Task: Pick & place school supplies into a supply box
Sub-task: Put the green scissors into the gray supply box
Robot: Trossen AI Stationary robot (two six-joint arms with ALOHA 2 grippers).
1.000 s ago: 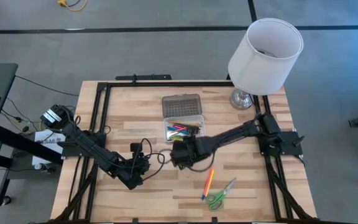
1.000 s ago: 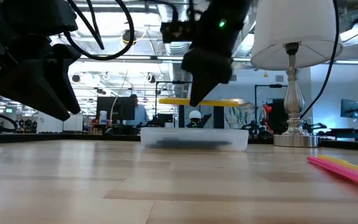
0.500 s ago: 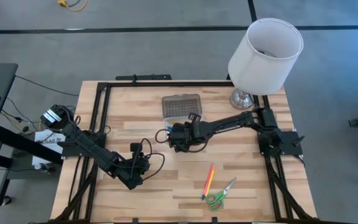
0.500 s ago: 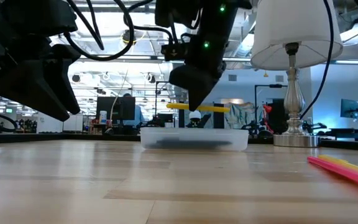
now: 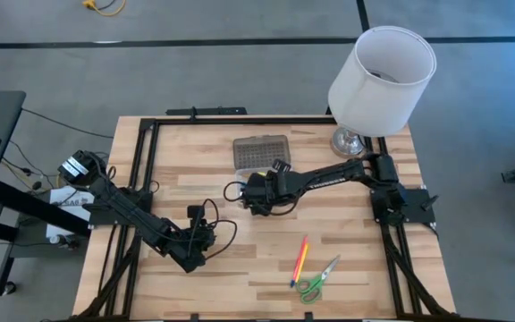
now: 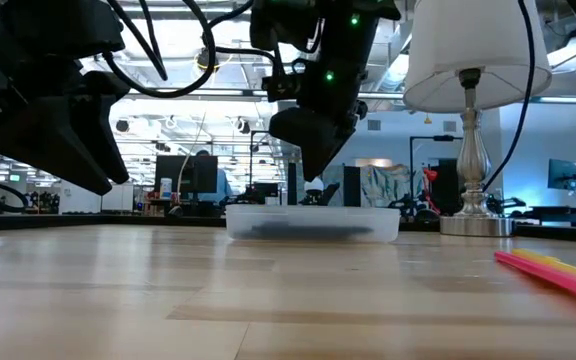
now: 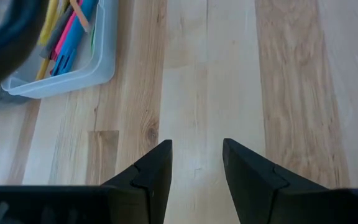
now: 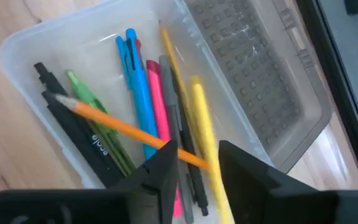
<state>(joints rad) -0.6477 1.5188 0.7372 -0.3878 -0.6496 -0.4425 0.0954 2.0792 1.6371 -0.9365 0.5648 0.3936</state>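
My right gripper (image 8: pixel 194 165) hangs open, empty, over the supply box (image 8: pixel 23 46) — yellow marker (image 8: pixel 205 134) loose beneath; my left gripper (image 7: pixel 196 162), parted, empty, over bare wood table (image 7: pixel 291 81).

The right arm reaches from the right side toward the middle of the scene, its wrist bent down so the right tool (image 5: pixel 256 193) hangs above the far centre, with its two dark fingers (image 8: pixel 160 171) standing apart and nothing between them. The left arm stretches from the left edge toward the near middle, held low, and the left tool (image 7: pixel 196 163) points forward with its fingers (image 7: pixel 151 171) parted and empty.
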